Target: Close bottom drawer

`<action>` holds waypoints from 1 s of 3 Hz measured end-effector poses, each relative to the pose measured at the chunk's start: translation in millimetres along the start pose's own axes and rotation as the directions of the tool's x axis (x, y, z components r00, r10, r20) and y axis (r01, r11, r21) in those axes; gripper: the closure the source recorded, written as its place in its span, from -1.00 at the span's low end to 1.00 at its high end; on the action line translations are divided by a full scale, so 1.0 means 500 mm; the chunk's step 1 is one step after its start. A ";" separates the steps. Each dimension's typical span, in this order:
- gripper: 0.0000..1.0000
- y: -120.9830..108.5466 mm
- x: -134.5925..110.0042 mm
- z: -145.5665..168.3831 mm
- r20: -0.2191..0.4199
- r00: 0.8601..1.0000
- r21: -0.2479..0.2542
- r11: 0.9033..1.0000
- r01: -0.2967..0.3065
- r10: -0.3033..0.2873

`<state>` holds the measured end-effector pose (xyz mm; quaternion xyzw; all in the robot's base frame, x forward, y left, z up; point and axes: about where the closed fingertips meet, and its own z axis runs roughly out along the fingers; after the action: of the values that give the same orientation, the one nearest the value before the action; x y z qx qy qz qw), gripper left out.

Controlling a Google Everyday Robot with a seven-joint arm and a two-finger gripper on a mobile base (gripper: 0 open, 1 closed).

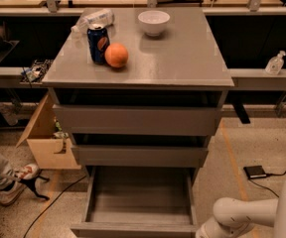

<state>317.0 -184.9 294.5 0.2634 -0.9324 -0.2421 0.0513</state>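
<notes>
The bottom drawer (139, 198) of the grey cabinet (182, 58) stands pulled far out toward me and is empty inside. Its flat front (133, 229) lies at the bottom edge of the view. The two drawers above it are only slightly out. My white arm (242, 214) reaches in from the bottom right, and its wrist ends just right of the drawer's front right corner. My gripper itself is below the bottom edge of the view, out of sight.
On the cabinet top stand a blue can (98, 43), an orange (116, 55), a white bowl (154, 22) and a lying plastic bottle (93, 20). A cardboard box (46, 138) and a person's shoe (15, 182) are on the left. A small black device (255, 171) with a cable lies on the floor at right.
</notes>
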 end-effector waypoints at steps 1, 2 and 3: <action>-0.16 -0.013 0.000 0.048 0.025 1.000 -0.030 1.000 0.005 -0.005; 0.30 -0.033 -0.014 0.092 0.053 0.998 -0.028 0.999 0.017 -0.016; 0.77 -0.059 -0.035 0.131 0.066 0.997 -0.005 1.000 0.029 -0.029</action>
<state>331.1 -169.9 223.3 0.2687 -0.9289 -0.2541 0.0177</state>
